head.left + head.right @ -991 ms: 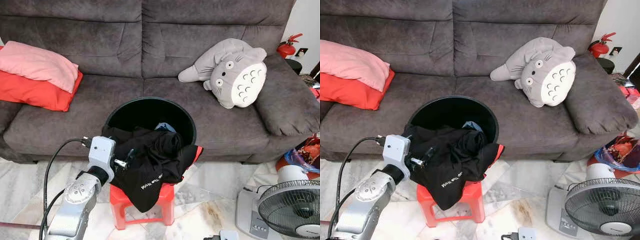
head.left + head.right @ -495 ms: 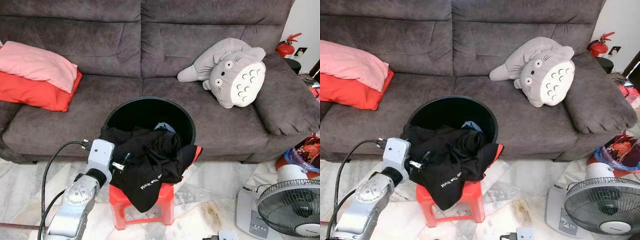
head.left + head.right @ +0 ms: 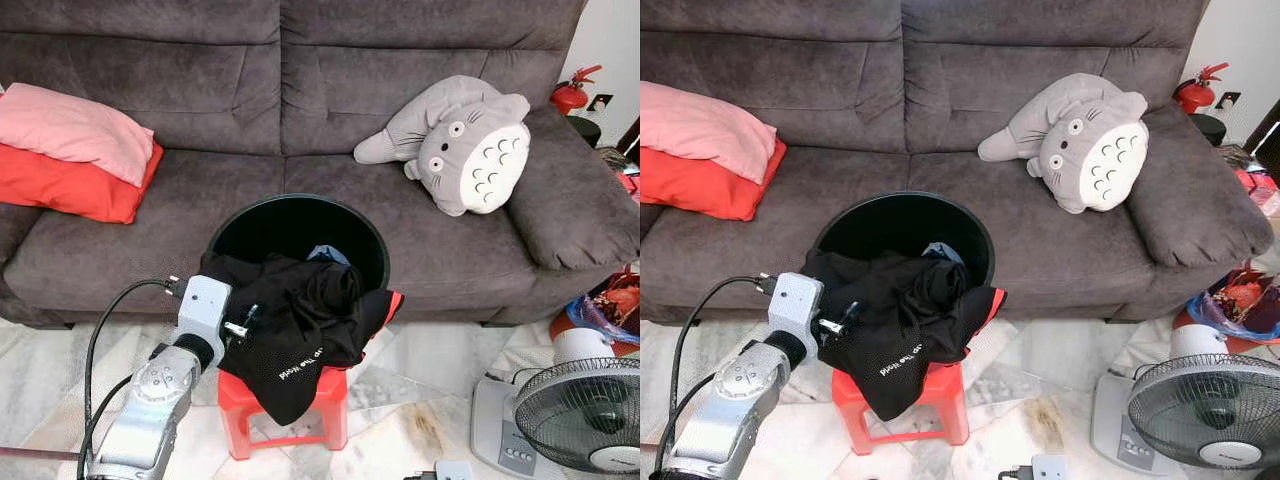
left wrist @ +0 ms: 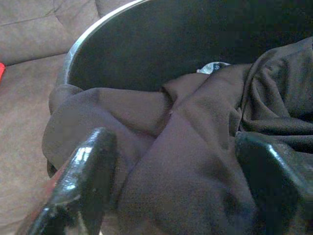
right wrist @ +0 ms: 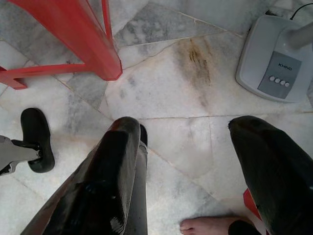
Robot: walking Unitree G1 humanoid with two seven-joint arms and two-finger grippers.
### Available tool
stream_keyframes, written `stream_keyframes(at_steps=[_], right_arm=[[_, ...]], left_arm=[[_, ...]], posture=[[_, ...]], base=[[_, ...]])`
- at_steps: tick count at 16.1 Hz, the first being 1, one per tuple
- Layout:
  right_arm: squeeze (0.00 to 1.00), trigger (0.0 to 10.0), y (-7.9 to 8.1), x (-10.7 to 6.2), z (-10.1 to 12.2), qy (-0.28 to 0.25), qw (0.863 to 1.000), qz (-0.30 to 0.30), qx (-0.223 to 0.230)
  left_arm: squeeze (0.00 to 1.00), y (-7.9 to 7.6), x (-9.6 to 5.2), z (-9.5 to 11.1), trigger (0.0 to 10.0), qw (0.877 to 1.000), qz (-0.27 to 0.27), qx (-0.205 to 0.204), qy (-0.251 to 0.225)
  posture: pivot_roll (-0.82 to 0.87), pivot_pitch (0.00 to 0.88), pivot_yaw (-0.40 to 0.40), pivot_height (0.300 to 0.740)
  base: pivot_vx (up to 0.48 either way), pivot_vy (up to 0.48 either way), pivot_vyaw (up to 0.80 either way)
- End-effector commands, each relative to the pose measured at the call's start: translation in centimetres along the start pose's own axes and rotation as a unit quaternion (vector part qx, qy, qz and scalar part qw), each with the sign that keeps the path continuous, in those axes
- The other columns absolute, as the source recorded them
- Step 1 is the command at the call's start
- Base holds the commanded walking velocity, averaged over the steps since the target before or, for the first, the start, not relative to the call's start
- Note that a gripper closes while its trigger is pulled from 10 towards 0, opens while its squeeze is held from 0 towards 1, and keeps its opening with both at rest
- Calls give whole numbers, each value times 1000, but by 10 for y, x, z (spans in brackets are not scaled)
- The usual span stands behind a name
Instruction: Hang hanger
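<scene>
Black cloth point(image 3: 300, 325) drapes over the bin point(image 3: 372, 240) on a red stool point(image 3: 290, 400). Left gripper point(image 4: 171, 191) spread wide at it, grasping nothing. Hanger possibly buried underneath. Next: close, lift. Right gripper point(image 5: 190, 171) idle, spread.

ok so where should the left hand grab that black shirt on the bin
Probably the bunched fold of the black shirt draped over the near left rim of the black bin, coming from the robot's side. That fold stands proud of the rim, and the left hand already has its open fingers on either side of it.
</scene>
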State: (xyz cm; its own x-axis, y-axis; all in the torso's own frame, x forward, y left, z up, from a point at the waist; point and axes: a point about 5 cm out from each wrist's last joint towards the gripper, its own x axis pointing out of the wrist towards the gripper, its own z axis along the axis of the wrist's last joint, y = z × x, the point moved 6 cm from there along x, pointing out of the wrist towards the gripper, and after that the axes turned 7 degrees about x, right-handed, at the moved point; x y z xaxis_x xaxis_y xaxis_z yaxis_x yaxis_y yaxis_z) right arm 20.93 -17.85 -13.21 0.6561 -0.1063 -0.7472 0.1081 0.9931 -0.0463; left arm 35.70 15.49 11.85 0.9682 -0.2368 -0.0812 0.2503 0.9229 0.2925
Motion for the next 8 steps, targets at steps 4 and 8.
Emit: stream_keyframes(at_steps=[4, 8], right_arm=[[0, 10000, -2, -3, -9, 9, 1000, -5, 0], [0, 10000, -1, -2, -7, 6, 1000, -5, -1]], left_arm=[[0, -7, -4, -23, 0, 999, -17, 11, 47], [0, -3, -5, -23, 0, 998, -15, 27, 48]], posture=[[-38, 214, -24, 740], [-38, 214, -23, 740]], base=[[0, 0, 0], [0, 0, 0]])
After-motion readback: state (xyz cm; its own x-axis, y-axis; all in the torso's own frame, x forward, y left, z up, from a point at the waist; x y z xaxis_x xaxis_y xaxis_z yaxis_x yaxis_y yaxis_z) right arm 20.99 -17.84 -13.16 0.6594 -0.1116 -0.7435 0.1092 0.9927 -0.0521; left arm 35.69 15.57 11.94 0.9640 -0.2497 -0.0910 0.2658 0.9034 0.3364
